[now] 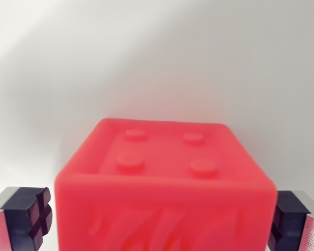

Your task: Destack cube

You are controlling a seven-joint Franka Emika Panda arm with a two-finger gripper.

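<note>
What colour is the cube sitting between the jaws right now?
Bright red, with four round studs on top; the cube shows only in the wrist view.

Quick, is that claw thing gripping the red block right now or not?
Gripper: open. Its jaws stand either side of the red cube, with no firm contact visible in the wrist view; not holding it.

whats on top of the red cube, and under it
Four round studs sit on the red cube, nothing else. What is under it is hidden by the cube itself; no second cube shows.
</note>
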